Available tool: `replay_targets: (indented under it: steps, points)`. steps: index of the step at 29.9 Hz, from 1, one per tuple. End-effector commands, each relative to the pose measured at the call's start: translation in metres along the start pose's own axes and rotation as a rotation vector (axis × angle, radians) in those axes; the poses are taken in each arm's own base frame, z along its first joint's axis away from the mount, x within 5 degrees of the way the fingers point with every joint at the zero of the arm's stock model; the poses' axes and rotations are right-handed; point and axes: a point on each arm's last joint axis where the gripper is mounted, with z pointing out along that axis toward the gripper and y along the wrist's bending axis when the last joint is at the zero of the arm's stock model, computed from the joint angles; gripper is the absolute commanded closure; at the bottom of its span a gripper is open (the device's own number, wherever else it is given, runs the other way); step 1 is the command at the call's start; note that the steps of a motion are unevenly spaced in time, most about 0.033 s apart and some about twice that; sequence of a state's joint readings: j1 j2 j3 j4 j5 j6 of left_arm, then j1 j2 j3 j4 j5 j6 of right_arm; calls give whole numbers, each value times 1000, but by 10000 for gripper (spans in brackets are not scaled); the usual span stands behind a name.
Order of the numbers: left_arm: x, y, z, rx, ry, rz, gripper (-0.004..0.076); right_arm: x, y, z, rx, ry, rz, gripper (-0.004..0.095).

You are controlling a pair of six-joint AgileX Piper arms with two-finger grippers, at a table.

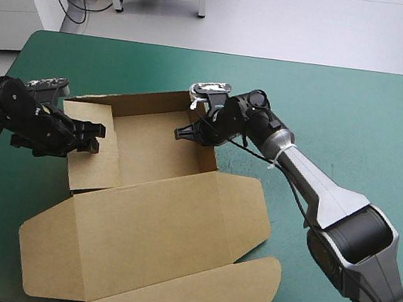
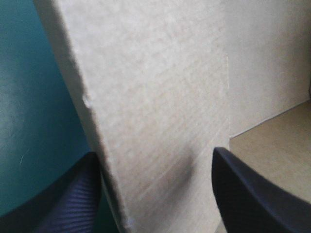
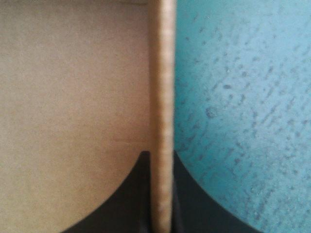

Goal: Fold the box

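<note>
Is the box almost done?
About halfway. Done: the box's back and side walls stand up. In hand: the right gripper is shut on the right wall, and the left gripper stands open around the left wall. Left: that wall looks not yet tucked in, and the lid lies flat on the table.

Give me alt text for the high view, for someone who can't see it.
A brown box lies half folded on a teal-green table, its far walls raised and its lid flat toward the near edge. The right claw pinches the tray's right wall, and the left claw stands open around the left flap.
</note>
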State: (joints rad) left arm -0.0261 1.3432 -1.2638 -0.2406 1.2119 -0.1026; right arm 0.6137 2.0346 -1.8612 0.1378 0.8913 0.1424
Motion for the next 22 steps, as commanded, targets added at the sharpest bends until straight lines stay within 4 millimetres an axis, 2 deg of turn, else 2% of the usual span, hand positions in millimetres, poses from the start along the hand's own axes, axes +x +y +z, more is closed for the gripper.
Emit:
replay_targets:
  steps: [1, 10, 22]
  points:
    - [-2, -7, -15, -6, -86, -2, 310, -13, 10, -37, -64, -103, 43, 924]
    - [-4, -5, -10, -29, -68, 3, 328, -12, 15, -39, -113, -79, 79, 924]
    - [-8, -2, -2, -57, -54, 10, 347, -35, 17, -78, -140, -170, 71, 924]
